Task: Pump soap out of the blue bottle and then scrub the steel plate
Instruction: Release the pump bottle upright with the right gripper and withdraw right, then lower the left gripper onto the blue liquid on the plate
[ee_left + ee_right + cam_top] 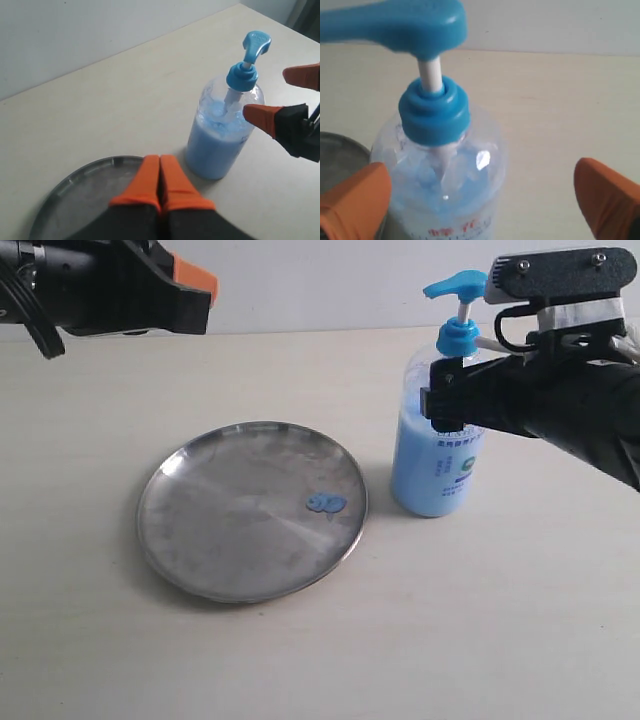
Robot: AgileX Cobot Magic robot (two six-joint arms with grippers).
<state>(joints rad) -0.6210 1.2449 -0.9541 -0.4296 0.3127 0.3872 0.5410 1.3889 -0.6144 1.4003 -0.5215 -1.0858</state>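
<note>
Pale tabletop (520, 640) w/ blank wall (350, 280) behind: steel plate (220, 520) flat at centre-left, blue bottle (432, 470) upright just beside its rim, spout (450, 285) aimed plate-ward, hence small soap (326, 504) blob sitting on plate's bottle-side edge. Right gripper (277, 97) spread wide astride bottle's shoulder, one finger (605, 195) visibly clear of it, so no clamp, at most steadying. Left gripper (160, 172) pinched together on nothing, high over table's far-left, prob. parked clear of pump til scrub step.

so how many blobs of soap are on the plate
1: a small blue soap blob on the steel plate, near its rim on the side toward the blue bottle. None looks hidden.
</note>
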